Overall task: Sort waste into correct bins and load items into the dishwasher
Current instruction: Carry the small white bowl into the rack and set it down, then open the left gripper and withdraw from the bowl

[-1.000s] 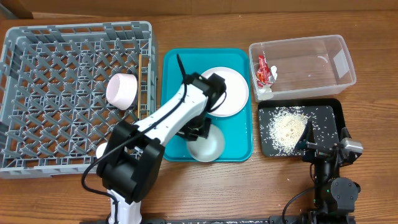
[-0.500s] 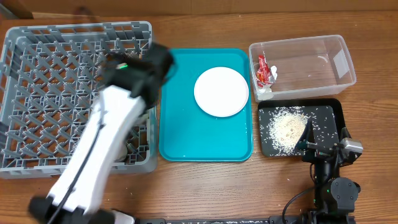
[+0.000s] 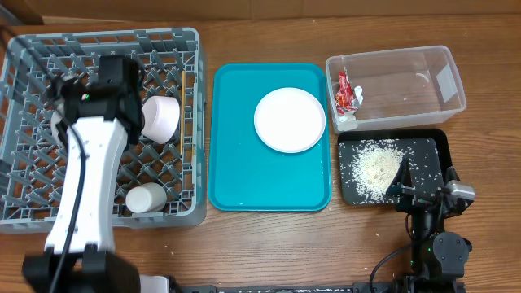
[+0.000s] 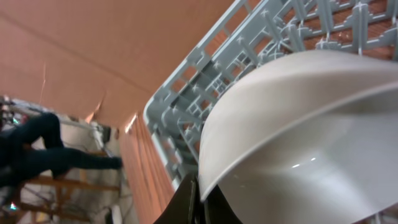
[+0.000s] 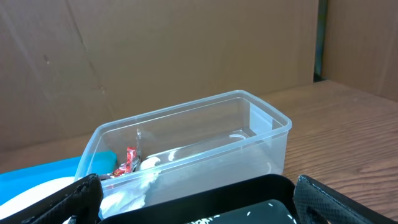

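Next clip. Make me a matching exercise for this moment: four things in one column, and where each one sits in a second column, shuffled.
Things:
1. plate
2. sauce packet
3. rice
4. cup

Places:
A. black tray
B. rack
C. teal tray
D. clear tub

Pairs: 1-C, 2-D, 3-A, 4-B
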`<state>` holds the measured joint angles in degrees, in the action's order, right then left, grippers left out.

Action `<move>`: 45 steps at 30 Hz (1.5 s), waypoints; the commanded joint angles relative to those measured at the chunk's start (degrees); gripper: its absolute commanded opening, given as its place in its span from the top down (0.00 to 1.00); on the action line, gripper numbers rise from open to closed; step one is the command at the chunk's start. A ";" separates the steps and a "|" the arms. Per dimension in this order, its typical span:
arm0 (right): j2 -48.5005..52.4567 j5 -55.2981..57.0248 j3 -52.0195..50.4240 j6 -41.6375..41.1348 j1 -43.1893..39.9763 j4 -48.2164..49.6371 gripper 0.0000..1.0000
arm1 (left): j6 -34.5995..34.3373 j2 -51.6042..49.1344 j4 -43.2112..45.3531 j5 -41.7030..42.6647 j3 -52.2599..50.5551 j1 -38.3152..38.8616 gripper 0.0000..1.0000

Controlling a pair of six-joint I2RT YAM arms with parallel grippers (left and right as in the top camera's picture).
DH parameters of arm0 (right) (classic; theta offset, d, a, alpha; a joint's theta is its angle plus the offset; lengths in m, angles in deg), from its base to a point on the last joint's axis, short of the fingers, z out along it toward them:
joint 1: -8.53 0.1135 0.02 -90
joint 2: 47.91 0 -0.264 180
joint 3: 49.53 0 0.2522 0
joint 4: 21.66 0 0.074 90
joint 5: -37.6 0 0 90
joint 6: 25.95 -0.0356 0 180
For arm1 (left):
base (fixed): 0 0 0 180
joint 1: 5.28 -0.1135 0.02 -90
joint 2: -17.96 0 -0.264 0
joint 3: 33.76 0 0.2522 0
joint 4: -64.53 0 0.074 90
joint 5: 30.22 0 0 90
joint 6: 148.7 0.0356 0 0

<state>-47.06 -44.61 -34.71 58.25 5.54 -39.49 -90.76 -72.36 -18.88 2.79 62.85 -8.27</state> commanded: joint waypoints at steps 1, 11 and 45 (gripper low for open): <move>-0.68 0.24 -0.61 -0.13 -0.26 0.35 0.00 | 10.08 -5.44 4.42 -7.85 -0.57 -0.02 0.96; -0.68 0.24 -0.61 -0.13 -0.26 0.35 0.00 | 11.82 -17.57 7.34 -7.43 -0.57 2.01 0.96; -0.68 0.24 -0.61 -0.13 -0.26 0.35 0.00 | -12.83 -17.73 -16.70 -2.36 5.70 7.41 0.19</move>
<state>-47.06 -44.63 -34.71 58.25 5.54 -39.49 -98.03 -91.46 -33.92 -0.84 64.22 -0.44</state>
